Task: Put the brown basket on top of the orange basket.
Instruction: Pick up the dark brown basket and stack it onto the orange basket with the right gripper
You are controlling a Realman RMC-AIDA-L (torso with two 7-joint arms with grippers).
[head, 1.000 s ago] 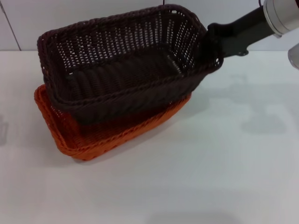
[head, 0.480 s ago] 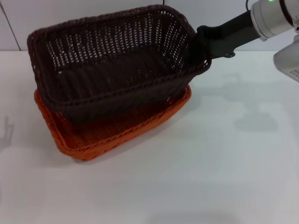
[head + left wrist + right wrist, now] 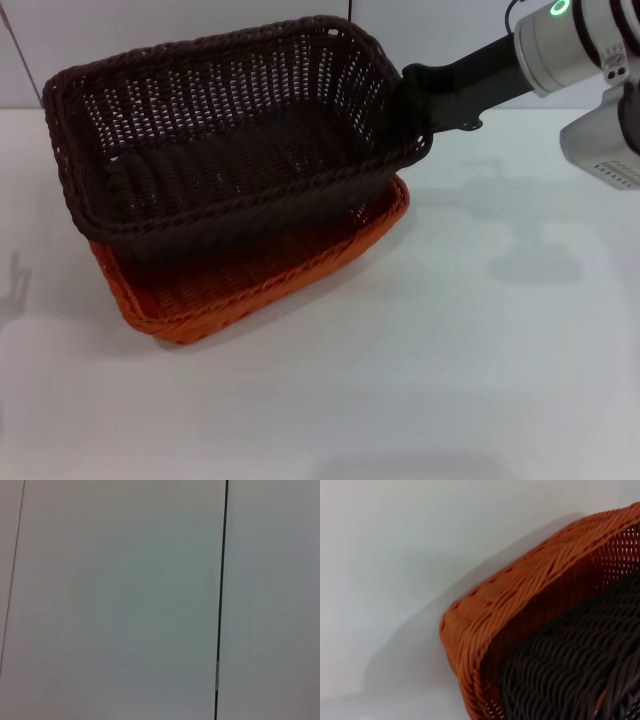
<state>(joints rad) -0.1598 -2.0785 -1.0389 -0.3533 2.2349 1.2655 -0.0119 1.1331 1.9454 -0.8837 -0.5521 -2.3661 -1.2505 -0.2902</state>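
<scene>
The right tool (image 3: 408,105) gripped the brown basket (image 3: 225,140) by its right end rim — long axis running leftward from it, tilted over the orange basket (image 3: 250,280) on the bench (image 3: 480,350), not yet seated squarely.

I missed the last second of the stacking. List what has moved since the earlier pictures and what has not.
The brown basket, held at its right end by the right gripper, has slid toward the robot's left and sunk a little, so it now covers more of the orange basket's left end. The right arm came in with it. The orange basket stayed where it was on the white table. The left arm is out of sight.
</scene>
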